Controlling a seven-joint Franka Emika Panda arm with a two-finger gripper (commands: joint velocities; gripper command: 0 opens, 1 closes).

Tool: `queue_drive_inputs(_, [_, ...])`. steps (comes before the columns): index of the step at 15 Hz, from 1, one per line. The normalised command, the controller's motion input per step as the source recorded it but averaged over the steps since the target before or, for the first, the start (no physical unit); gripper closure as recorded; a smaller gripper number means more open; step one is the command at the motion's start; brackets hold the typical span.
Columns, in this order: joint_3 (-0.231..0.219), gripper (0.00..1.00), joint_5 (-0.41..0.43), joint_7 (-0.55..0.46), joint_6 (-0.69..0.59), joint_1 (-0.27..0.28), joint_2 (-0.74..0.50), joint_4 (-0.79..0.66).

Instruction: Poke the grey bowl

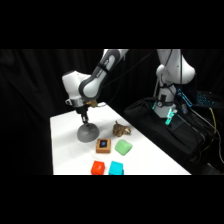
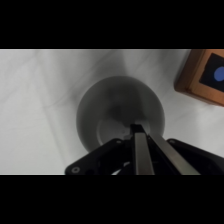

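The grey bowl (image 1: 88,133) lies dome-up on the white table (image 1: 65,145), left of the coloured blocks. In the wrist view the grey bowl (image 2: 117,112) fills the middle of the picture. My gripper (image 1: 85,121) comes straight down onto its top. In the wrist view the gripper (image 2: 139,131) is shut, its two fingers pressed together into one narrow tip that rests on or just above the dome near its crown. Nothing is held between the fingers.
A wooden block with a blue spot (image 1: 103,145) (image 2: 206,76) sits just right of the bowl. Beside it are a green rounded block (image 1: 123,147), a red block (image 1: 98,168), a cyan block (image 1: 116,168) and a brown crumpled object (image 1: 120,130). A black cloth (image 1: 165,132) borders the table's right.
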Motion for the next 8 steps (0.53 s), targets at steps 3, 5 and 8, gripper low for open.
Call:
queue_drive_inputs(3, [0.09, 1.0, 0.141, -0.14, 0.1, -0.131, 0.21, 0.21])
queue_drive_inputs(5, [0.073, 1.0, 0.12, -0.13, 0.11, -0.117, 0.16, 0.19])
queue_drive_inputs(8, [0.027, 1.0, 0.046, -0.1, 0.13, -0.063, 0.03, 0.07])
